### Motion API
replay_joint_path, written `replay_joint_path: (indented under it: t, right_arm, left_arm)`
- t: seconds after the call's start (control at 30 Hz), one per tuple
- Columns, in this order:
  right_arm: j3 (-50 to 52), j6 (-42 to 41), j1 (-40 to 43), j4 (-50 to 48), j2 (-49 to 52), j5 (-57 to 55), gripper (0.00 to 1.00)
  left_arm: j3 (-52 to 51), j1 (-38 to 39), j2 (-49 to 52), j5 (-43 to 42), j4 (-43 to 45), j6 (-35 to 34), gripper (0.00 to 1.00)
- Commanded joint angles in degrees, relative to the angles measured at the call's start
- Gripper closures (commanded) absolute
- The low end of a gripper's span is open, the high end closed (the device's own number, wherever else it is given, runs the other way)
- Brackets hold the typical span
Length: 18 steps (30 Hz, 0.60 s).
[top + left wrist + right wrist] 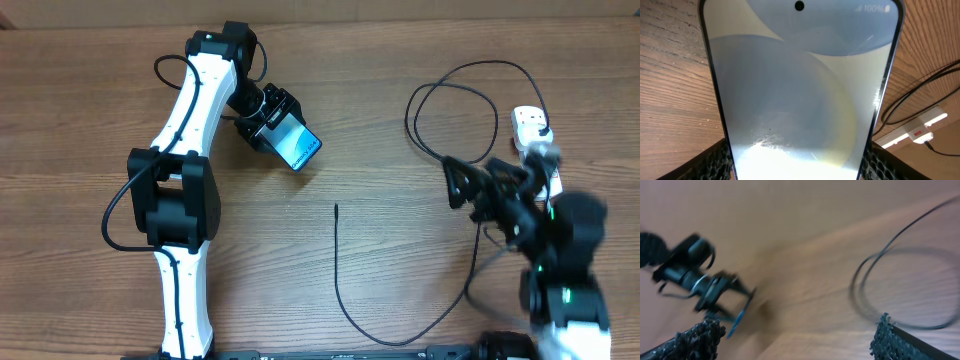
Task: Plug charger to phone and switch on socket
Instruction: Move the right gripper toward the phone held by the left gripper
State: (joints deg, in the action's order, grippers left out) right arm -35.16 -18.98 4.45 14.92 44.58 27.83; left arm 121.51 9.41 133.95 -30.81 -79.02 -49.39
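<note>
1. Phone [298,149]: smartphone with a light blue screen, clamped by its long sides in the left hand [272,128], over the far left part of the wooden counter [380,80]. In the left wrist view the screen [800,90] fills the frame, with a black textured finger [715,161] at each bottom corner. Whether it touches the counter cannot be told.

2. Charger [337,262]: thin black cable. Its free tip lies on the bare counter near the middle, well apart from the phone. From there the cable curves toward the near edge, then rises to a loose loop at far right.

3. Socket [531,122]: white power strip at far right, partly hidden by the right arm. A red mark shows in the left wrist view [916,132].

4. Right hand [456,185]: near the loop and the socket, fingers [695,340] apart, nothing between them. The wrist view is blurred.
</note>
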Motion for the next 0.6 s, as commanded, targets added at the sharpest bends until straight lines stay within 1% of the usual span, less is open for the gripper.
replay_joint_path:
  t: [0.0, 0.07, 0.17, 0.27, 0.33, 0.37, 0.47, 0.57]
  right_arm:
    - [-5.6, -0.44, -0.31, 1.09, 11.45, 16.13, 0.0]
    - [-7.78, -1.73, -0.31, -0.11, 18.97, 24.52, 0.0]
    - [-8.44, -6.1, -0.31, -5.53, 27.78, 31.85, 0.0]
    - [-8.44, -14.25, -0.31, -10.12, 34.86, 32.7, 0.0]
    - [-8.44, -20.28, -0.31, -10.49, 38.8, 32.68, 0.0]
    - [-8.44, -21.66, -0.33, -10.95, 40.24, 32.7, 0.0]
    - [-8.41, -21.92, -0.59, -12.59, 43.74, 32.68, 0.0]
    - [-8.41, -21.66, -1.44, -13.62, 45.13, 32.02, 0.0]
  left_arm:
    - [1.7, 0.37, -0.24, -1.18, -0.07, -0.52, 0.96]
    - [1.7, 0.37, -0.24, -1.18, -0.09, -0.52, 0.96]
    - [1.7, 0.37, -0.24, -1.18, -0.04, -0.55, 0.96]
    - [1.7, 0.37, -0.24, -1.11, -0.02, -1.05, 0.96]
    - [1.7, 0.39, -0.24, -1.11, -0.04, -2.32, 0.96]
    - [1.7, 0.42, -0.24, -1.09, -0.07, -3.3, 0.96]
    - [1.7, 0.81, -0.24, -0.22, -0.02, -7.43, 0.96]
    - [1.7, 1.53, -0.24, 2.21, 0.02, -13.81, 0.96]
